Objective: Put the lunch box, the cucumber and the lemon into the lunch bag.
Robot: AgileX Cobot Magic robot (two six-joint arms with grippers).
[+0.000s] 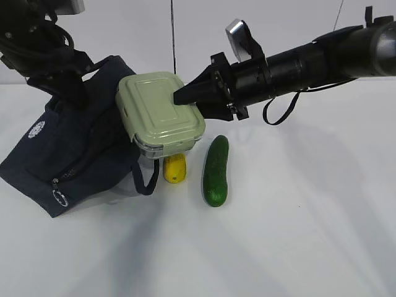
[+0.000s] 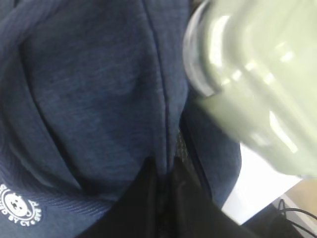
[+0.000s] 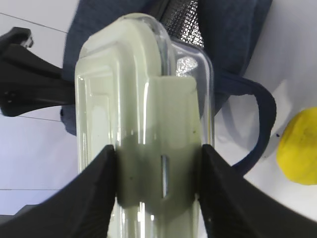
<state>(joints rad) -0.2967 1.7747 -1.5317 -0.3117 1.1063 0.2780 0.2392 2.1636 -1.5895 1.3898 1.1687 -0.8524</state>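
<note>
My right gripper point(image 1: 189, 103) is shut on the short end of the lunch box point(image 1: 159, 114), a clear box with a sage-green lid. It holds the box tilted in the air at the mouth of the navy lunch bag point(image 1: 68, 154). In the right wrist view the box point(image 3: 143, 114) sits between both fingers point(image 3: 101, 191). My left gripper point(image 1: 69, 83) is shut on the bag's upper edge; in the left wrist view its dark fingers point(image 2: 148, 203) pinch the fabric point(image 2: 99, 84). The lemon point(image 1: 174, 167) and the cucumber point(image 1: 216, 170) lie on the table just right of the bag.
A loop handle point(image 1: 146, 179) of the bag hangs beside the lemon. The bag's silver lining point(image 3: 185, 20) shows beyond the box. The white table point(image 1: 297, 235) stretches to the front and right. A white wall stands behind.
</note>
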